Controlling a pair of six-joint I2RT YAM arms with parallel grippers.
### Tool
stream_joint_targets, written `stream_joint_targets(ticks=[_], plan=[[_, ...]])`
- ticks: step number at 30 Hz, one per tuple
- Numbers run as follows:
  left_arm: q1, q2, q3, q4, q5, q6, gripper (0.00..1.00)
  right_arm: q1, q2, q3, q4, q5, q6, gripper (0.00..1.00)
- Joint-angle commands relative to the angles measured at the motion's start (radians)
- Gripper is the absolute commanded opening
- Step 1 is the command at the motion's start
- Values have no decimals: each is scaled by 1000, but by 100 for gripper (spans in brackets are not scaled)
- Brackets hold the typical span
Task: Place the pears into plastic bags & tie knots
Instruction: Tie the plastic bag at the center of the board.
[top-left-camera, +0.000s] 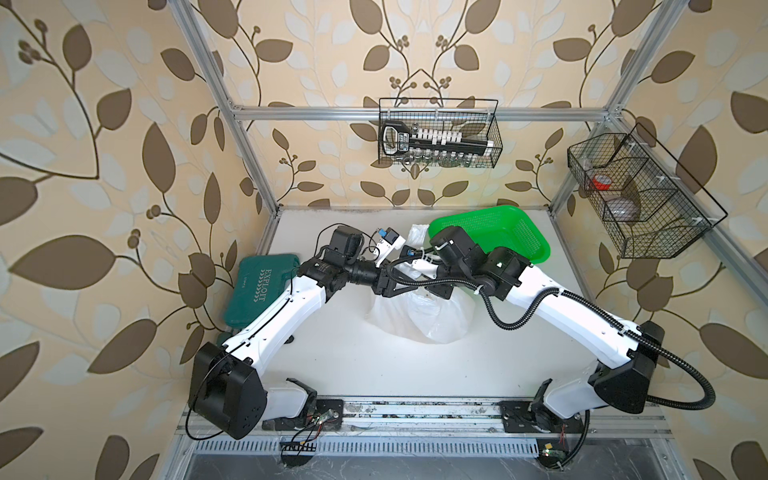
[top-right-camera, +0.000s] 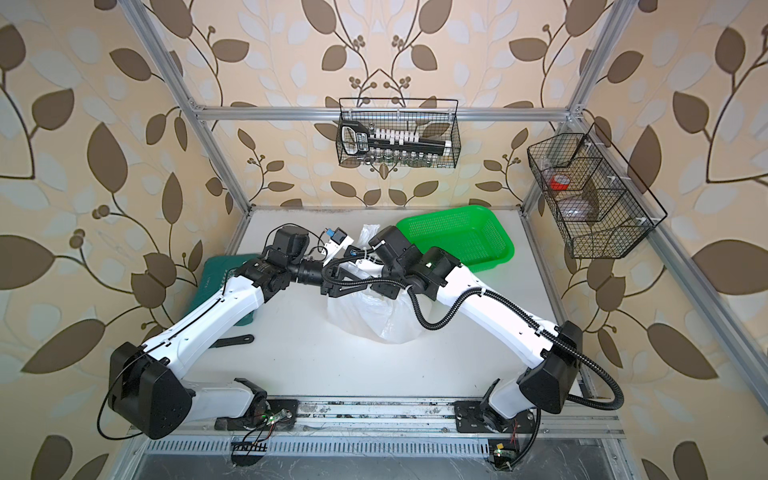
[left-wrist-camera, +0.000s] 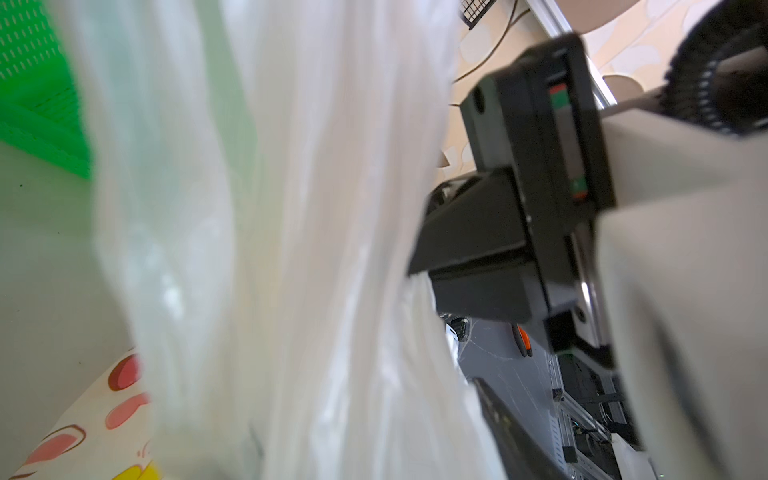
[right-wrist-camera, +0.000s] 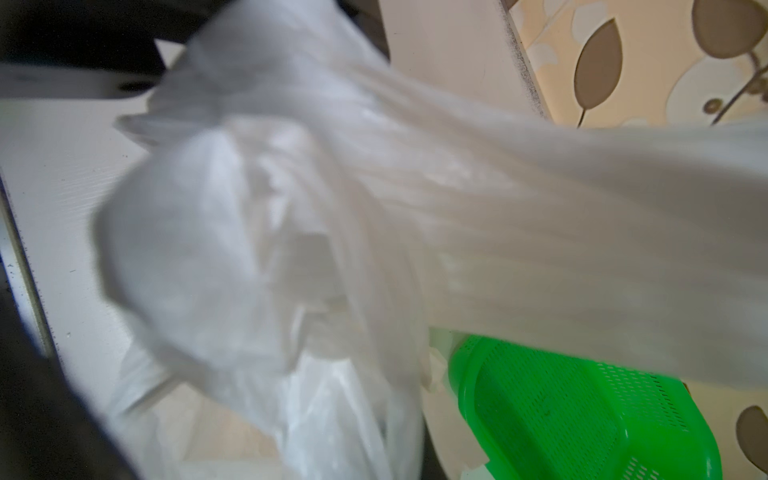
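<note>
Plastic bag (left-wrist-camera: 291, 249) filling wrist views, green basket (top-left-camera: 498, 232) beside, right tool (top-left-camera: 438, 291) clenched, left tool (top-left-camera: 388, 286) unclear

Left arm (top-left-camera: 274, 309) and right arm (top-left-camera: 552, 303) angle inward; right tool (top-left-camera: 438, 291) clamped, left tool (top-left-camera: 388, 286) unclear

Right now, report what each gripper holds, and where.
Right gripper: shut on the plastic bag, by its stretched handle, apparently. Left gripper: jaws look open, nothing held.

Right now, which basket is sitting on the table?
The green plastic basket; the back wire basket and side wire basket hang on the frame.
</note>
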Motion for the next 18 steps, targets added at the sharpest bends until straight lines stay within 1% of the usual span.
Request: stream_joint_targets(ticks=[1, 3, 5, 7, 11, 12, 15, 18], plan=[[7, -28, -2, 67, 3, -29, 66, 9, 6, 9, -15, -6, -15, 0], [7, -28, -5, 83, -3, -37, 66, 9, 6, 4, -14, 1, -15, 0], [7, -28, -14, 104, -7, -46, 63, 9, 3, 0, -14, 12, -18, 0], [7, -30, -17, 117, -8, -52, 56, 9, -1, -5, -12, 18, -22, 0], [7, -31, -25, 123, -7, -53, 37, -1, -10, -15, -11, 31, -24, 0], [7, -32, -26, 127, -9, -55, 35, -3, -12, -18, -10, 31, -24, 0], [8, -38, -30, 132, -21, -60, 39, -10, -18, -23, -5, 37, -26, 0], [9, -45, -35, 144, -33, -65, 40, -14, -23, -24, -3, 38, -26, 0]])
